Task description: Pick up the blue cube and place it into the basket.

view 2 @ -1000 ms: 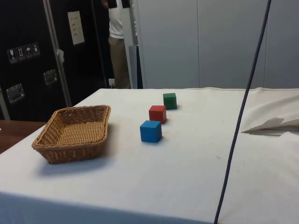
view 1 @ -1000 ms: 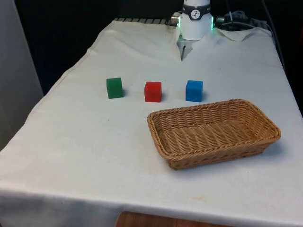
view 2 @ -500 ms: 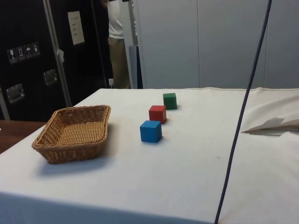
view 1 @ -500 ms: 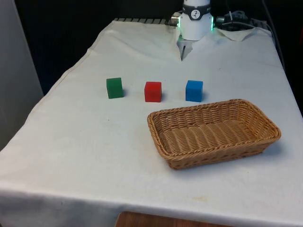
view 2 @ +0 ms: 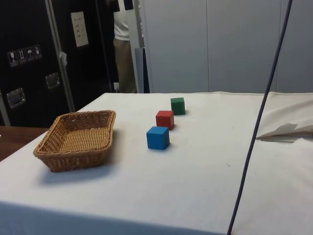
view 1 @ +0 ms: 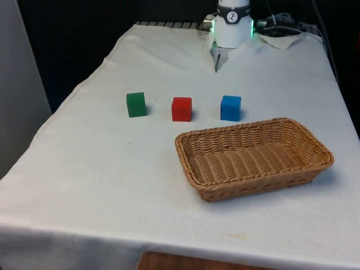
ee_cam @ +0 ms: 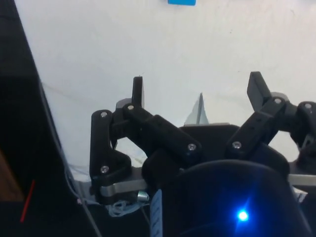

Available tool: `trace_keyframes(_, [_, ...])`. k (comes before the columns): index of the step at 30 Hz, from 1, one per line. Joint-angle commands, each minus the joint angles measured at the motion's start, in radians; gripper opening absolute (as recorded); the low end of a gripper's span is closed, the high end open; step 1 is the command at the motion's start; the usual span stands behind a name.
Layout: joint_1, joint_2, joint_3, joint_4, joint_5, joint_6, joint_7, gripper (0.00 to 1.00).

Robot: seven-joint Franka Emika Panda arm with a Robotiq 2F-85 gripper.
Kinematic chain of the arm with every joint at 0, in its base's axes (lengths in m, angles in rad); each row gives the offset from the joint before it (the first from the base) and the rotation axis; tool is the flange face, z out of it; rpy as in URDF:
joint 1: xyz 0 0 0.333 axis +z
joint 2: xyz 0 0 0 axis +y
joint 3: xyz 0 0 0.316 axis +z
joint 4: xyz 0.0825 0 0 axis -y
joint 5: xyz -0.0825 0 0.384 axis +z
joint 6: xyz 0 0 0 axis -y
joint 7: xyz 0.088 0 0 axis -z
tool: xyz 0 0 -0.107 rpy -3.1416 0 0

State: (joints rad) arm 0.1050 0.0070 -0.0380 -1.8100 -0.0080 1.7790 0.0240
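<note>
1. Nothing on the table is moving since the earlier frames; in the side view only the dark cable (view 2: 259,122) hanging in the foreground is shifting a little, and the person (view 2: 122,46) behind the table is shifting slightly.
2. Front view: the blue cube (view 1: 230,108) is sitting on the white cloth (view 1: 112,169), just beyond the far rim of the basket (view 1: 194,169) and not touching it. It is ending a row with a red cube (view 1: 181,109) and a green cube (view 1: 136,104), spaced apart, likely so fingers can fit around one.
3. Wrist view: the gripper (ee_cam: 197,94) is hanging well short of the blue cube, its jaws standing apart and holding nothing, probably ready for the approach.
</note>
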Motion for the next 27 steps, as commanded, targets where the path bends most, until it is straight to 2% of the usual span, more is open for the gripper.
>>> trace_keyframes(1, [0.004, -0.012, 0.007, -0.022, -0.016, 0.031, 0.018, 1.00])
trace_keyframes(4, [0.003, -0.025, 0.025, -0.057, -0.031, 0.063, 0.038, 1.00])
trace_keyframes(5, [0.000, -0.015, 0.023, -0.042, -0.020, 0.043, 0.027, 1.00])
trace_keyframes(6, [0.003, -0.028, 0.028, -0.067, -0.033, 0.074, 0.043, 1.00])
trace_keyframes(10, [0.001, -0.039, 0.039, -0.104, -0.036, 0.108, 0.053, 1.00])
trace_keyframes(20, [0.000, -0.039, 0.040, -0.124, -0.030, 0.129, 0.049, 1.00])
trace_keyframes(24, [-0.001, -0.041, 0.040, -0.167, -0.024, 0.172, 0.046, 1.00])
trace_keyframes(25, [-0.001, -0.037, 0.040, -0.158, -0.029, 0.155, 0.047, 1.00])
trace_keyframes(27, [0.000, -0.043, 0.041, -0.188, -0.023, 0.192, 0.046, 1.00])
